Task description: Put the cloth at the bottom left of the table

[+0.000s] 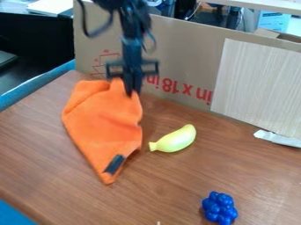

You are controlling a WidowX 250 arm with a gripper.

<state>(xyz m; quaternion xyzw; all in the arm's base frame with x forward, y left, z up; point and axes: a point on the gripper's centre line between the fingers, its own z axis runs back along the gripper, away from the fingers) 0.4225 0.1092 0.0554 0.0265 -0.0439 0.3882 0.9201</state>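
Left of the yellow banana [178, 139], and well apart from it, a blue strip [35, 83] runs along the far left side of the brown wooden bench [35, 149]. In the near left corner, on the banana's front left side, is another patch of blue [12, 215].

Closer to the banana, on its left, is the orange cloth [103, 116]. It spreads wide at the back and narrows to 1 point toward the front, so it reaches both farther back and farther forward than the banana. Its folds bunch up toward the back, and 1 dark tag [115, 164] sits low on it, near its front point, to the front left of the banana.

The black pincer [133, 91] hangs down behind and to the left of the banana, well apart from it. Its 2 fingers are close together, clamped on the cloth's back right part.

Behind the banana stands a cardboard sheet [176, 57] with red print. The banana itself lies on the bench just beside the cloth, its narrow end toward the cloth. In front of it and to the right is a blue, knobbly cluster [220, 208]. A pale wood-grain panel [258, 83] stands behind and right of the banana, and a white scrap [277, 138] lies to its right.
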